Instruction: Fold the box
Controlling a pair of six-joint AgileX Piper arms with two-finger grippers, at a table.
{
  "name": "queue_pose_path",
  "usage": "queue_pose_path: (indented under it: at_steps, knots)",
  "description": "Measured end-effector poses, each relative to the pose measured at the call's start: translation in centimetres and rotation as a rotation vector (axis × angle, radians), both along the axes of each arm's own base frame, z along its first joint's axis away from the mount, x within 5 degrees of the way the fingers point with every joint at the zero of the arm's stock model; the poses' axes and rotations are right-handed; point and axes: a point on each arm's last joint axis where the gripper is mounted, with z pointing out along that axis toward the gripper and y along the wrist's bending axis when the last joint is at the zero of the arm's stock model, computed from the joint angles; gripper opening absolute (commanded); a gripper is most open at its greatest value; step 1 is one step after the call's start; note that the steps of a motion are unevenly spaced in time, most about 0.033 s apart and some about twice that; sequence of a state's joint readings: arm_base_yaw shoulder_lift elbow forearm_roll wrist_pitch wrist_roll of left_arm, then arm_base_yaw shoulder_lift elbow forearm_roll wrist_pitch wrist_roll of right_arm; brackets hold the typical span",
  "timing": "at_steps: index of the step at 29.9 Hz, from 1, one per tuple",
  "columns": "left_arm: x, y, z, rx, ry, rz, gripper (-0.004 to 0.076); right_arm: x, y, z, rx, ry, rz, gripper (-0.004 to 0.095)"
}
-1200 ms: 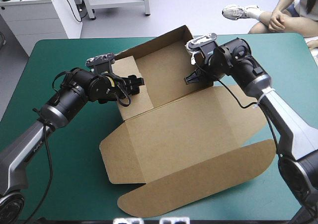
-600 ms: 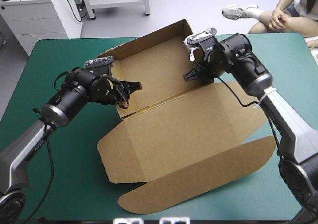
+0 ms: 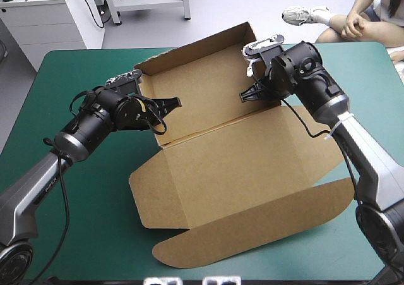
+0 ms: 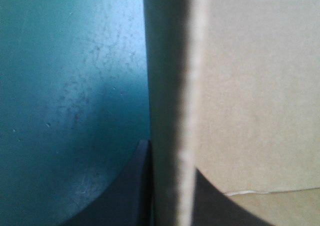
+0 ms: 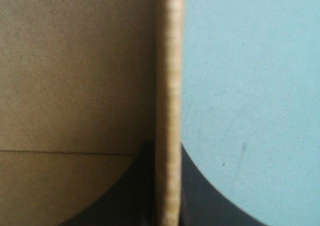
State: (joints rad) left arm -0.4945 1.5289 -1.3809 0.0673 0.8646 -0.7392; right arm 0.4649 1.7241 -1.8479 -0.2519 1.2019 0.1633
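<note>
The brown box (image 3: 233,165) lies open in the middle of the teal-green table, its back wall (image 3: 202,76) raised and its long rounded lid flap (image 3: 252,231) flat toward the front edge. My left gripper (image 3: 169,103) is shut on the box's left side wall, which stands upright. In the left wrist view the board's edge (image 4: 172,85) runs between the black fingers (image 4: 132,191). My right gripper (image 3: 247,94) is shut on the right side wall by the front corner. In the right wrist view its board edge (image 5: 168,85) stands between the fingers (image 5: 200,196).
The lid flap's rounded edge reaches close to the table's front edge. Teal-green cover (image 3: 82,228) shows to the left of the box and at the far right corner (image 3: 372,76).
The left gripper has shut on the left side wall, which earlier leaned inward and now stands upright. The back wall has risen a little, and the right gripper shifted slightly with it.
</note>
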Motion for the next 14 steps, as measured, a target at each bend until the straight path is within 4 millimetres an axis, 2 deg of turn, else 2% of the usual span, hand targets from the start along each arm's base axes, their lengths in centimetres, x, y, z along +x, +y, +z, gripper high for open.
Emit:
queue_pose_path:
  at_steps: [7,14]
  knots:
    - [0.4,0.8,-0.5,0.101,0.071,-0.021,0.0008,0.8,1.2,-2.4,0.040,0.111,-0.013,-0.0018]
    - [2.6,1.1,-3.0,0.146,0.252,-0.088,0.0008,0.9,1.7,-6.5,0.047,0.253,-0.041,-0.0019]
